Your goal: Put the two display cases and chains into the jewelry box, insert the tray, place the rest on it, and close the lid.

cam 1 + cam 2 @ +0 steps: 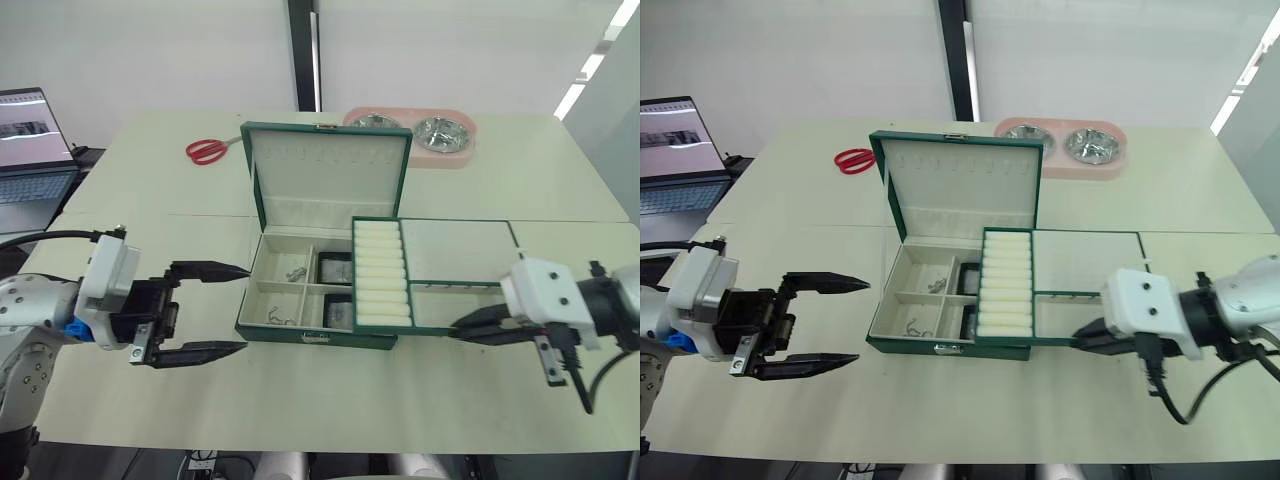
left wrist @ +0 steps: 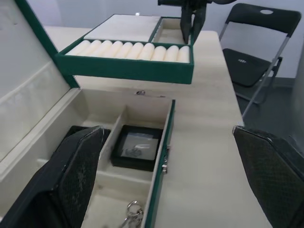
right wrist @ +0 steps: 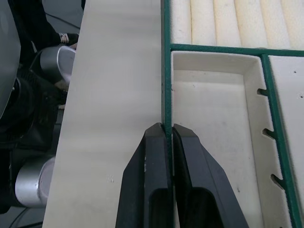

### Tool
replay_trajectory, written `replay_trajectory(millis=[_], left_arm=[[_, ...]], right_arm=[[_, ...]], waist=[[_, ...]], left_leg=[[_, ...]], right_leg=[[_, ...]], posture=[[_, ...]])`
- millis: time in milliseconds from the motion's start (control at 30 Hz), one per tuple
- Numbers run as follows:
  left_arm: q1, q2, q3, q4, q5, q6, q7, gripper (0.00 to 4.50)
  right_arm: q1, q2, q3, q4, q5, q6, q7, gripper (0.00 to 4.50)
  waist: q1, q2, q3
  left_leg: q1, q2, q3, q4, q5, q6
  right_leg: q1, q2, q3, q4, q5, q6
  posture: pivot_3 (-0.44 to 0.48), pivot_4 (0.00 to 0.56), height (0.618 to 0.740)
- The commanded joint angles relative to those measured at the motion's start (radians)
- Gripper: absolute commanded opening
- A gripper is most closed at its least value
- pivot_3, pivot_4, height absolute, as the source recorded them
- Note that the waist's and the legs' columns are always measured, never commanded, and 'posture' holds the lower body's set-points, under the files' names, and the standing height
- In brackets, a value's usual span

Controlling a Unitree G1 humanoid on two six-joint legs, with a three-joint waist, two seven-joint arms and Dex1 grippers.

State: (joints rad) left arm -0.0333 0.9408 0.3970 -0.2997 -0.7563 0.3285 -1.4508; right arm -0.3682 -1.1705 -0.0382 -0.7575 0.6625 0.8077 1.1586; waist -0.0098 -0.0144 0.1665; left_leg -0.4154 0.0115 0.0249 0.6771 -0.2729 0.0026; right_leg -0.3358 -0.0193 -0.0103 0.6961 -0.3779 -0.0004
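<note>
The dark green jewelry box [image 1: 300, 335] stands open at the table's middle, its lid [image 1: 325, 170] upright. Two black display cases [image 1: 335, 268] [image 1: 341, 311] lie in its right compartments. Thin silver chains [image 1: 295, 271] [image 1: 281, 319] lie in the left ones. The tray [image 1: 460, 250] sits to the right, its row of ring rolls [image 1: 381, 272] overlapping the box's right edge. My right gripper [image 1: 462, 326] is shut on the tray's near green rim [image 3: 166, 85], seen pinched in the right wrist view. Left of the box, my left gripper [image 1: 244, 309] is open with nothing in it.
Red-handled scissors [image 1: 207, 150] lie at the back left and a pink double pet bowl [image 1: 425, 135] stands behind the box. A laptop [image 1: 30, 150] sits off the table's left. A folding chair [image 2: 251, 61] stands beyond the table's right end.
</note>
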Motion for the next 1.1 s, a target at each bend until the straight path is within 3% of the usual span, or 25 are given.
replay_trajectory(millis=[33, 267, 500, 1100], left_arm=[[-0.005, 0.026, 0.036, 0.015, 0.018, -0.029, -0.009, 4.5], [0.043, 0.063, 0.098, 0.068, 0.061, -0.067, -0.041, 4.5], [0.118, 0.069, 0.167, 0.061, 0.078, -0.08, -0.042, 4.5], [0.172, 0.083, 0.251, 0.082, 0.098, -0.076, -0.024, 4.5]], right_arm=[[-0.099, 0.047, 0.089, -0.025, 0.022, 0.102, -0.088, 0.01], [-0.328, 0.226, 0.289, 0.031, 0.036, 0.308, -0.202, 0.01], [-0.429, 0.358, 0.412, 0.091, -0.003, 0.339, -0.237, 0.01], [-0.471, 0.535, 0.573, 0.244, -0.147, 0.275, -0.255, 0.01]], waist=[[0.0, 0.0, 0.0], [-0.017, 0.0, 0.0], [-0.022, 0.0, 0.0], [-0.023, -0.001, 0.0]], left_leg=[[-0.001, 0.0, 0.0, 0.0, 0.0, 0.0], [0.0, 0.0, -0.001, 0.0, 0.0, 0.0], [-0.001, 0.0, -0.001, 0.0, 0.0, 0.0], [0.0, 0.0, -0.002, -0.001, 0.0, 0.0]], right_leg=[[0.0, 0.0, 0.0, 0.0, 0.0, 0.0], [-0.001, 0.0, 0.0, 0.001, 0.0, 0.0], [-0.001, -0.001, -0.001, 0.001, 0.0, 0.0], [-0.002, -0.001, -0.002, 0.002, 0.0, 0.0]], posture=[[0.0, 0.15, 0.74], [0.0, 0.15, 0.74], [0.0, 0.15, 0.74], [0.0, 0.15, 0.74]])
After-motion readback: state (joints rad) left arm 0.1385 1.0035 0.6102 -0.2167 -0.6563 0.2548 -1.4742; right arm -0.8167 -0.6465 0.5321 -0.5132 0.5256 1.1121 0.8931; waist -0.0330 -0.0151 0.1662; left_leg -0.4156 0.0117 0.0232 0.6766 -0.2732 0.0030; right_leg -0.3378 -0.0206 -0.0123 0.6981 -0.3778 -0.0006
